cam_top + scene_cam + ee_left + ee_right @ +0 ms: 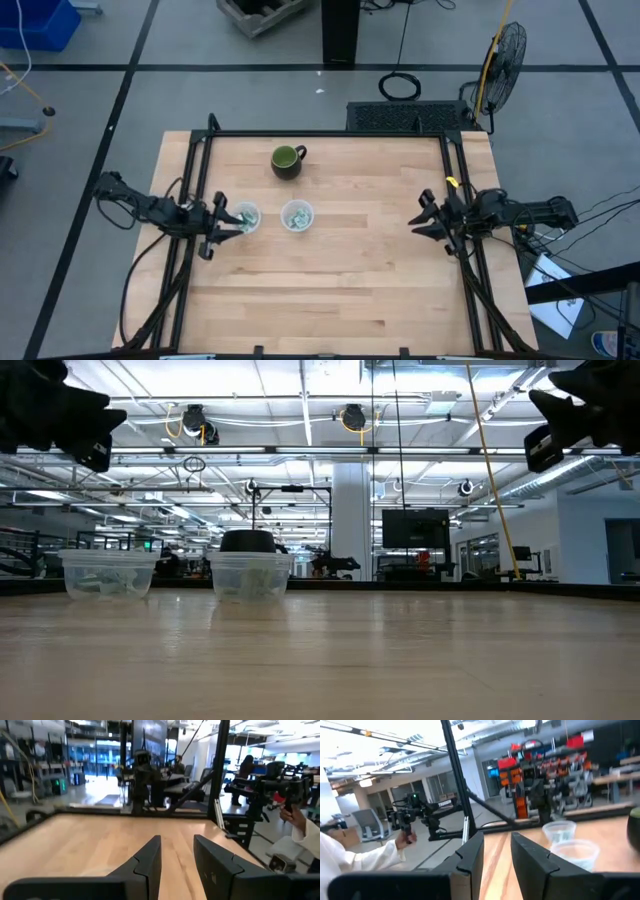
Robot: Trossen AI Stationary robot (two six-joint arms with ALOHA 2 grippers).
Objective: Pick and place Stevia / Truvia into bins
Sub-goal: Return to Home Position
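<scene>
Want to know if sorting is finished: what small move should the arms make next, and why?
Probably draw the left gripper away from the left cup, toward its side edge. Green sachets show only inside it and the right cup, none on the table. The right gripper and the left one are both open and empty.

A robotics lab in an open industrial hall: a wooden table (330, 280) on a grey tiled floor (100, 100), a pedestal fan (505, 50), coiled cable (400, 87), strip lights (230, 452) under a bare ceiling, a monitor (415, 528), and racks of red gear (520, 765).
</scene>
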